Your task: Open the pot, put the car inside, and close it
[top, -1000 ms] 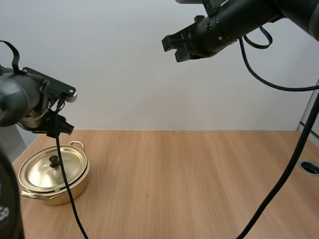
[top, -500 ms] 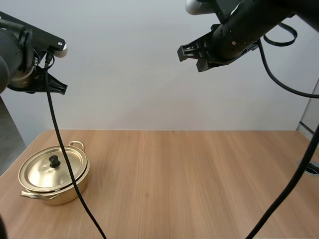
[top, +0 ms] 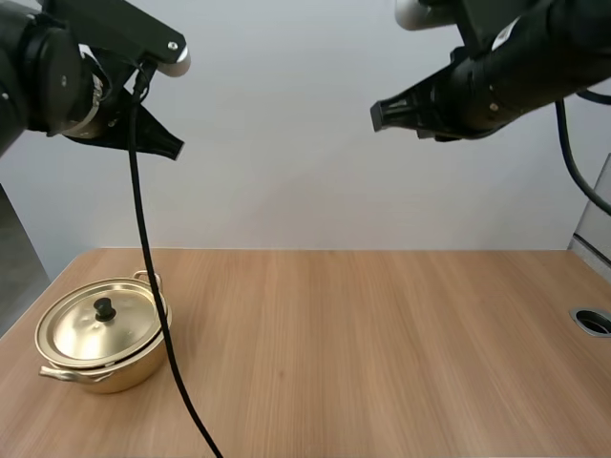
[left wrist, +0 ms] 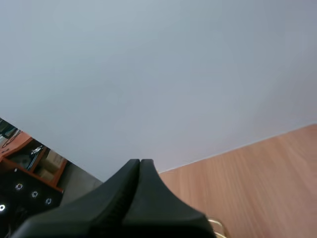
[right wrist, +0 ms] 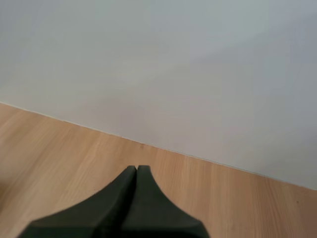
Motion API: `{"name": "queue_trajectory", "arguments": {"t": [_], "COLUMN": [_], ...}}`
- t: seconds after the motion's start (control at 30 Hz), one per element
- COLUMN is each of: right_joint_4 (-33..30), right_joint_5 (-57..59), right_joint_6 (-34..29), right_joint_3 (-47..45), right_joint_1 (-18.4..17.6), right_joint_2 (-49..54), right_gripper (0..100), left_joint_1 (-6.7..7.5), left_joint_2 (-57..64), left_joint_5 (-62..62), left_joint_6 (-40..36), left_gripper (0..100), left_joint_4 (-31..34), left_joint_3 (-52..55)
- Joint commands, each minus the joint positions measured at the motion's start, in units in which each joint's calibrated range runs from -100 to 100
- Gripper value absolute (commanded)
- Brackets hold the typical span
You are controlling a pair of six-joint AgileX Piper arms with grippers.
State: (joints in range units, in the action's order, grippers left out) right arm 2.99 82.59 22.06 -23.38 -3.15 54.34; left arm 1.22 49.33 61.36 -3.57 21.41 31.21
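Left tool (left wrist: 140,161) and right tool (right wrist: 137,167) swung toward 3 o'clock, high above the counter (top: 382,343).
Both were closed and empty, likely drawing back after closing the pot; pot (top: 100,336), lid (top: 95,322) on, sat at 8 o'clock.

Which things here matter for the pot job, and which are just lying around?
For the job: pot, lid on it, left hand, right hand, both shut and raised.
Just there: table, round hole at its right edge.
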Motion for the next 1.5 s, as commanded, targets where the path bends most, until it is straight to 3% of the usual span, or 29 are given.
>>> {"name": "queue_trajectory", "arguments": {"t": [0.0, 0.07, 0.13, 0.27, 0.43, 0.57, 0.73, 0.97, 1.17, 1.33, 1.47], "right_joint_4": [-5.34, -8.17, -9.88, -10.77, -10.79, -14.05, -22.21, -21.62, -21.62, -16.75, -10.23], "right_joint_5": [-10.92, -17.63, -25.72, -39.16, -54.7, -61.3, -65.34, -65.51, -69.66, -71.53, -65.98], "right_joint_6": [-6.03, -10.27, -14.35, -18.0, -19.95, -18.97, -17.89, -17.89, -17.89, -18.0, -18.0], "right_joint_3": [-12.5, -18.81, -24.04, -34.15, -44.44, -51.7, -59.51, -69.29, -74.15, -76.62, -76.62], "right_joint_1": [0.01, 0.01, 0.01, 0.01, 0.01, 0.01, 0.01, 0.01, 0.12, 2.38, 5.31], "right_joint_2": [1.53, 2.56, 2.95, 2.71, 2.07, 2.07, 3.6, 14.1, 25.27, 29.53, 32.64], "right_gripper": [0, 0, 0, 0, 0, 0, 0, 0, 0, 0, 0], "left_joint_1": [1.56, 2.0, 2.37, 2.37, 2.37, 2.37, 2.37, 2.37, 2.29, 2.14, 2.14], "left_joint_2": [2.46, 4.3, 6.44, 10.98, 17.58, 23.75, 33.24, 46.8, 50.67, 50.67, 50.67], "left_joint_5": [0.75, 0.9, 0.67, -6.57, -22.68, -35.77, -39.9, -41.91, -44.36, -45.06, -45.89], "left_joint_6": [-12.63, -23.01, -28.3, -28.45, -29.78, -31.75, -33.26, -33.26, -33.26, -33.26, -32.91], "left_gripper": [0, 0, 0, 0, 0, 0, 0, 0, 0, 0, 0], "left_joint_4": [-0.03, 0.08, 0.32, 0.32, 0.49, 5.19, 6.09, 6.34, 7.21, 7.21, 5.77], "left_joint_3": [0.65, 2.06, 4.43, 11.32, 27.19, 40.68, 53.48, 63.73, 64.69, 65.47, 68.79]}}
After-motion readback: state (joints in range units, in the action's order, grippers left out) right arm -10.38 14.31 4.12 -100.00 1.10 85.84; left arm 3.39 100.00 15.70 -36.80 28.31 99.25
